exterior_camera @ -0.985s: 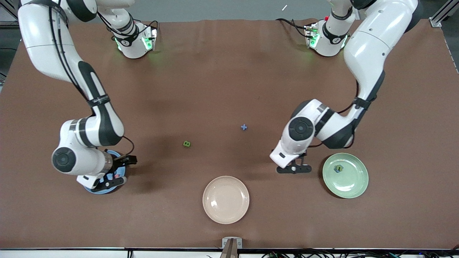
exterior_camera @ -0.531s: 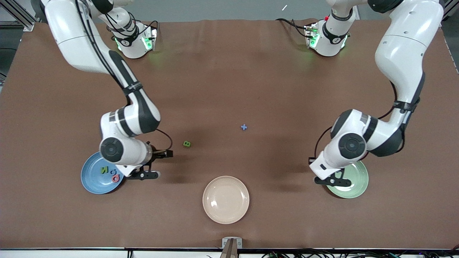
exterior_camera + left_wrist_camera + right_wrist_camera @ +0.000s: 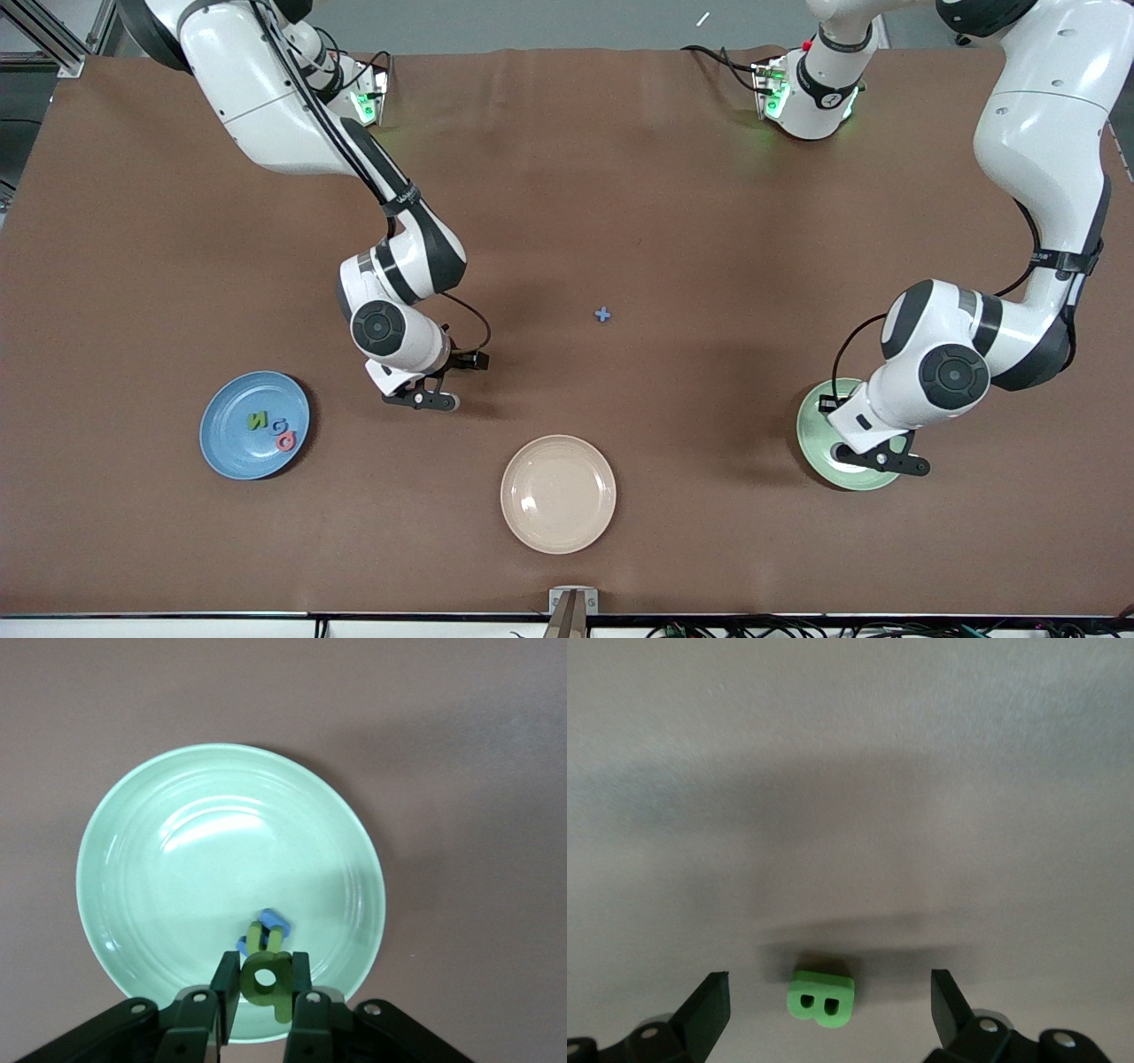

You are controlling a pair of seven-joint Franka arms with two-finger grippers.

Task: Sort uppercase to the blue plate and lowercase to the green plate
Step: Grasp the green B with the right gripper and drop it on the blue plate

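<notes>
My left gripper [image 3: 881,459] hangs over the green plate [image 3: 811,434] and is shut on the green p-like lowercase piece [image 3: 264,981]. In the left wrist view a blue piece [image 3: 276,923] and a green n-like piece [image 3: 263,937] lie on the green plate [image 3: 177,859]. My right gripper [image 3: 421,396] is open and low over the green B [image 3: 822,998], which lies on the cloth between its fingers [image 3: 709,1005]. The arm hides the B in the front view. The blue plate [image 3: 226,447] holds the N [image 3: 257,420], the blue G [image 3: 279,424] and the red Q [image 3: 285,439]. The blue x [image 3: 602,314] lies mid-table.
A cream plate [image 3: 558,494] sits near the table's front edge, between the blue and green plates. Brown cloth [image 3: 567,177] covers the whole table. The arm bases stand along the edge farthest from the front camera.
My right arm has left the blue plate and moved over the green B. My left arm has swung from mid-table to over the green plate.
</notes>
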